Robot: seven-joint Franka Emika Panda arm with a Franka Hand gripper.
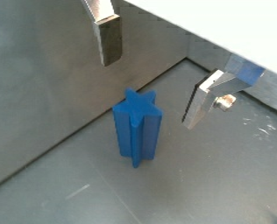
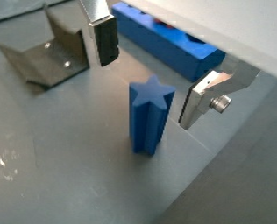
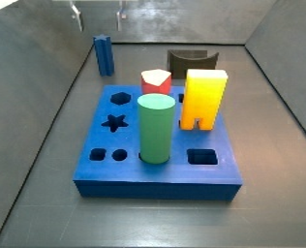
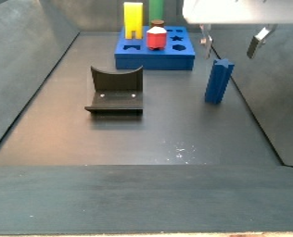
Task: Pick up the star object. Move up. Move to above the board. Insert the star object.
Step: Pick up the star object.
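Note:
The star object (image 1: 138,128) is a slim dark blue star prism. It stands upright on the grey floor, away from the board, in both wrist views (image 2: 149,115) and both side views (image 3: 104,55) (image 4: 219,81). My gripper (image 1: 152,74) is open and empty. It hangs just above the star's top, one finger (image 1: 106,41) on each side, and it shows in a side view (image 4: 232,43) too. The board (image 3: 156,186) is a flat blue block with shaped holes. It lies beyond the star in a wrist view (image 2: 176,52) and in a side view (image 4: 174,63).
A green cylinder (image 3: 156,128), a yellow block (image 3: 203,98) and a red piece (image 3: 157,79) stand in the board. A dark fixture with a curved top (image 3: 188,63) sits behind it. The fixture (image 4: 116,93) stands on the floor (image 2: 47,57). Grey walls enclose the floor.

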